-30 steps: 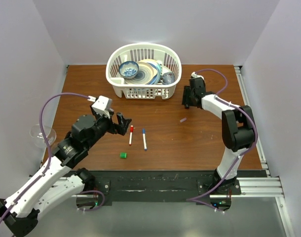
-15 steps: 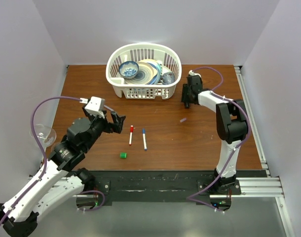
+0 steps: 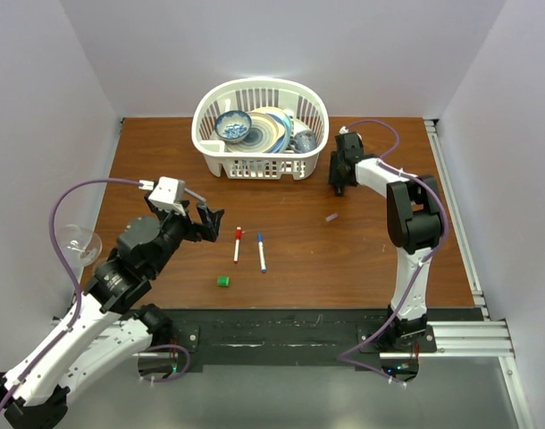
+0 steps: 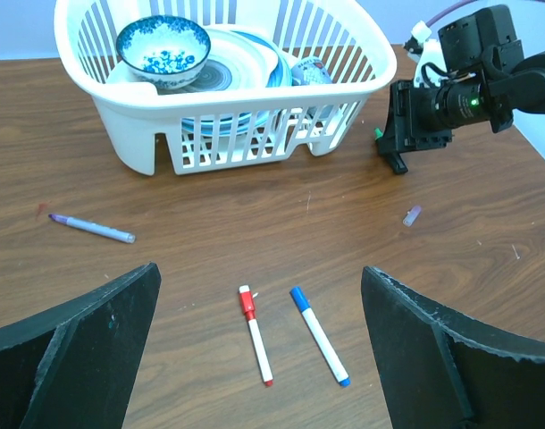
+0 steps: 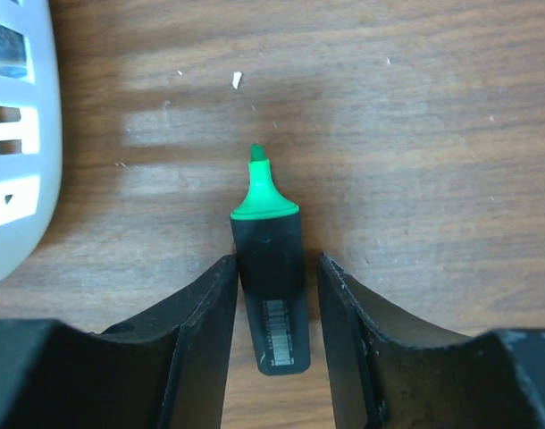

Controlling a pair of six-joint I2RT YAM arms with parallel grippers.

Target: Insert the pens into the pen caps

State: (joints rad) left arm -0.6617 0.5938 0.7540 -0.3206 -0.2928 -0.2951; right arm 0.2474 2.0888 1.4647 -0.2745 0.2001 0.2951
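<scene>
**A:** Where is the right gripper [image 5: 274,261]?

**B:** Upper right of the overhead view, just right of the white basket [image 3: 255,167]. Its wrist view shows the black marker [image 5: 272,304] between the 2 fingers, with the green tip [image 5: 262,192] pointing to the top of the frame.

**A:** Clamped?

**B:** Not clearly. The jaws stand barely wider than the barrel. 1 finger looks to be against it, and a thin gap shows on the other side.

**A:** And the left gripper [image 3: 212,219]?

**B:** Left of centre overhead, jaws spread wide and holding nothing.

**A:** The other pens?

**B:** 2 white pens lie at centre, side by side but apart. The red-ended pen [image 4: 255,335] is on the left and the blue-ended pen [image 4: 319,335] on the right, each with its coloured piece at the upper end.

**A:** Caps?

**B:** The green cap [image 3: 222,281] sits alone at lower centre overhead, below the red-ended pen. In the left wrist view a purple pen [image 4: 94,229] lies at the left and a small purple cap [image 4: 412,214] at the right.
</scene>
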